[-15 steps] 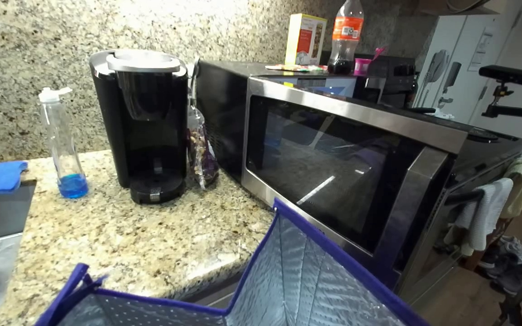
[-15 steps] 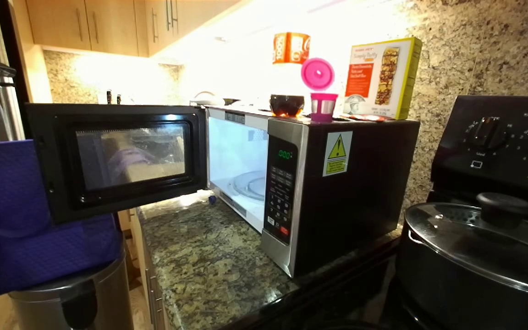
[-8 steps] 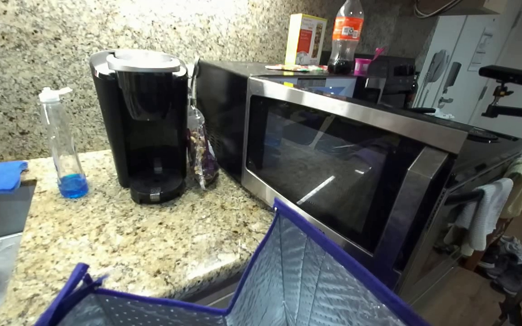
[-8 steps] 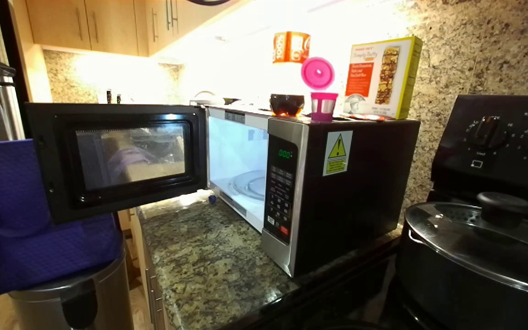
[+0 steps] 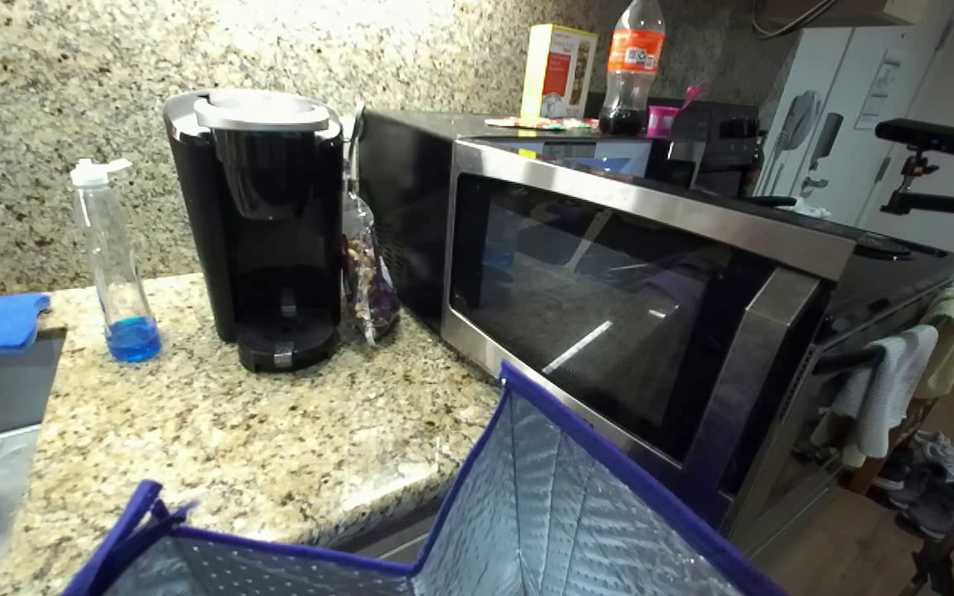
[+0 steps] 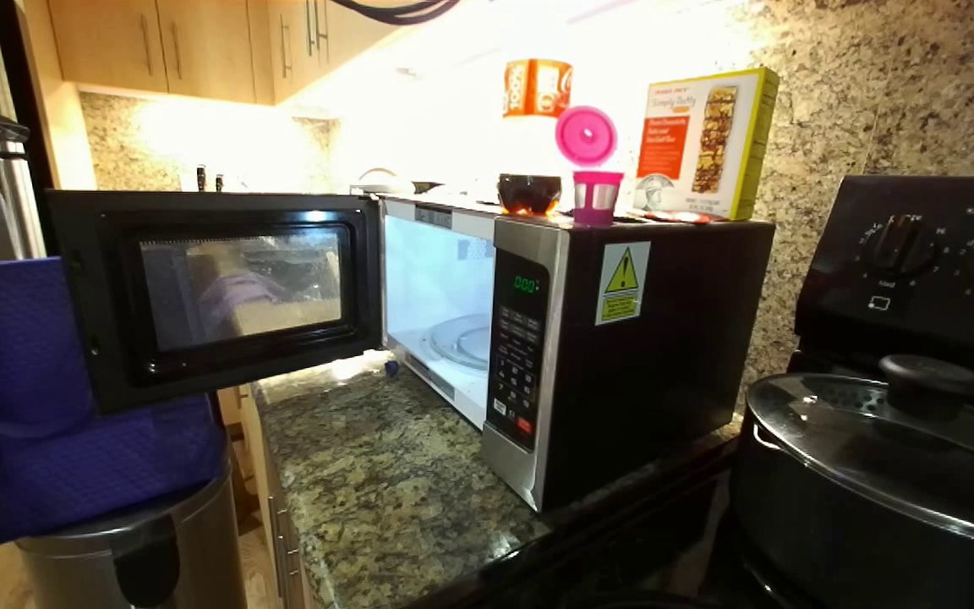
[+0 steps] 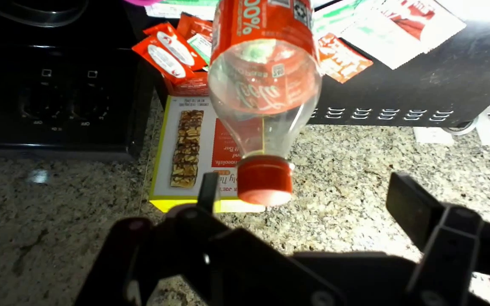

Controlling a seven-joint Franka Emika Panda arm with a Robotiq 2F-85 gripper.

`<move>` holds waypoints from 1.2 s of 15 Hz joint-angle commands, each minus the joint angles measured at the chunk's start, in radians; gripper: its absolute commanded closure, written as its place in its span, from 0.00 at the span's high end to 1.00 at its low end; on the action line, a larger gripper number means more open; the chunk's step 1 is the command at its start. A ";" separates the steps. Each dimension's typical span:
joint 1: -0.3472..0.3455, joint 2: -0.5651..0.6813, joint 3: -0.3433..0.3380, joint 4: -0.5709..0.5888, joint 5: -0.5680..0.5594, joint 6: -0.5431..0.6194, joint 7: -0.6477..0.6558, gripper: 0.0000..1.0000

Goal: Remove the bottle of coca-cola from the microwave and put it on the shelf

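Gripper (image 7: 302, 191), low in wrist view: jaws well apart, red cap (image 7: 264, 180) showing btwn them. Cap's on the coke bottle (image 5: 634, 70), upper R of an ext. view, upright atop the microwave (image 6: 656, 372). Snack-bar box (image 5: 558, 74) & pink cup (image 5: 662, 122) up there too, nr the bottle. Door (image 6: 233, 288), ctr-L of an ext. view, stands open. Coffee maker (image 5: 278, 232) L of ctr in an ext. view.

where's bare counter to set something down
Free: counter before the coffee maker, beside the sink; also counter before the open microwave, except a small blue thing. Crowded: its top, with coca-cola bottle, snack box, pink cup, packets.
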 commanded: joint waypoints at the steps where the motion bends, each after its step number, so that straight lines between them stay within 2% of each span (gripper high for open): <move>1: -0.015 0.028 0.006 0.051 0.010 -0.046 0.012 1.00; 5: -0.020 0.056 0.000 0.092 0.009 -0.140 0.023 0.64; 6: -0.021 0.064 -0.003 0.103 0.002 -0.160 0.035 0.62; 7: -0.020 0.077 -0.006 0.119 -0.022 -0.177 0.056 0.47; 12: -0.025 0.117 -0.008 0.176 -0.021 -0.211 0.046 0.15; 16: -0.013 0.130 -0.021 0.196 -0.024 -0.222 0.039 0.05; 17: -0.013 0.131 -0.022 0.195 -0.021 -0.219 0.038 0.31; 18: -0.014 0.131 -0.022 0.195 -0.015 -0.216 0.034 0.30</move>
